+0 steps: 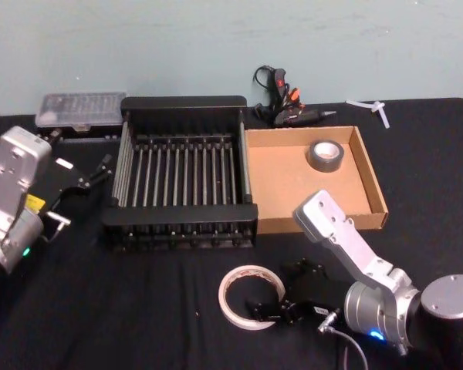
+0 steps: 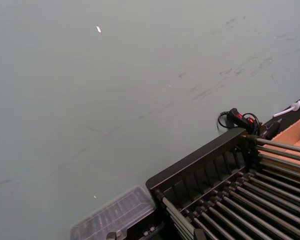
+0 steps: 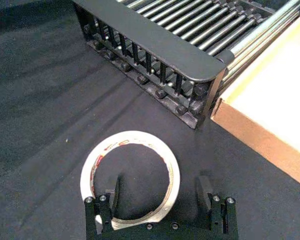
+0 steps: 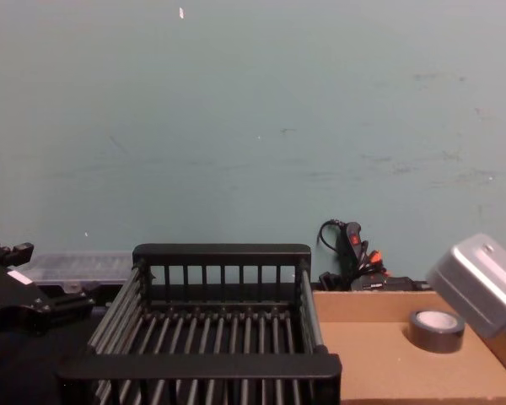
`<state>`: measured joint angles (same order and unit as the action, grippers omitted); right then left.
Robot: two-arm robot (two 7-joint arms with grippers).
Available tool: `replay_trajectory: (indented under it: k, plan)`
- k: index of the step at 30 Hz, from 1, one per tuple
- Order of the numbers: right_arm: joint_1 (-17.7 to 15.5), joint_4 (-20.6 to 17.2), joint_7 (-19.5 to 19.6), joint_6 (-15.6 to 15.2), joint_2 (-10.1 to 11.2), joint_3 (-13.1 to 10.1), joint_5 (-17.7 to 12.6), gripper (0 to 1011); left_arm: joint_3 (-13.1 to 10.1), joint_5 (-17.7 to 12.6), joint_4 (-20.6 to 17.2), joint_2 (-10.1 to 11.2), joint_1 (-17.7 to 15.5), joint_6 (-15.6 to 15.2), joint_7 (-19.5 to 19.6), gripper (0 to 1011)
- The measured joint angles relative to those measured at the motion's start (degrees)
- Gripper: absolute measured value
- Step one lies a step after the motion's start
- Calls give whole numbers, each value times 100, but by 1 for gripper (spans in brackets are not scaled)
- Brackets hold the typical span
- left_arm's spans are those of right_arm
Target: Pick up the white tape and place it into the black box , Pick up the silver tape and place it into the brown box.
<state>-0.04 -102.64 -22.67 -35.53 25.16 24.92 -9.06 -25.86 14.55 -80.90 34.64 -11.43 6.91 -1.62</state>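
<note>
From the head view, the white tape (image 1: 251, 297) is seen lying flat on the black worktop (image 1: 100, 308), in front of the black box (image 1: 182, 174). The right gripper (image 1: 274, 308) is set low at the near edge of the ring, with its fingers spread apart. The silver tape (image 1: 326, 155) is found inside the brown box (image 1: 293, 181), near its far right corner. The brown box is placed right beside the black box. The left gripper (image 1: 92, 176) is held to the left of the black box; its fingers are wide apart.

In the left wrist view, the far corner of the black box (image 2: 200, 172) is shown against a pale green wall (image 2: 115, 90).

In the right wrist view, one of the fingers (image 3: 113, 192) is seen inside the white tape (image 3: 130, 179) and the other outside it, with the band between them and not yet squeezed.

From the chest view, the silver tape (image 4: 436, 330) is seen resting in the brown box (image 4: 379, 363).
</note>
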Motion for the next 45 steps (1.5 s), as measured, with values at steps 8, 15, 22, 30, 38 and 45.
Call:
replay_trajectory:
  k: [8,15,22,30,38,45]
  plan:
    - [-55,-19,4,-35,-22,-37,10,1003,0,0,0,0,0,0,0,1001]
    - [-61,-7,13,-46,-53,-49,40,1002,0,0,0,0,0,0,0,1001]
    - [-53,3,21,-47,-58,-48,76,1002,0,0,0,0,0,0,0,1001]
    - [-53,3,21,-45,-56,-45,71,998,0,0,0,0,0,0,0,1001]
    - [-54,3,18,-41,-53,-45,64,814,0,0,0,0,0,0,0,1001]
    - [-53,3,16,-40,-52,-45,61,604,0,0,0,0,0,0,0,1001]
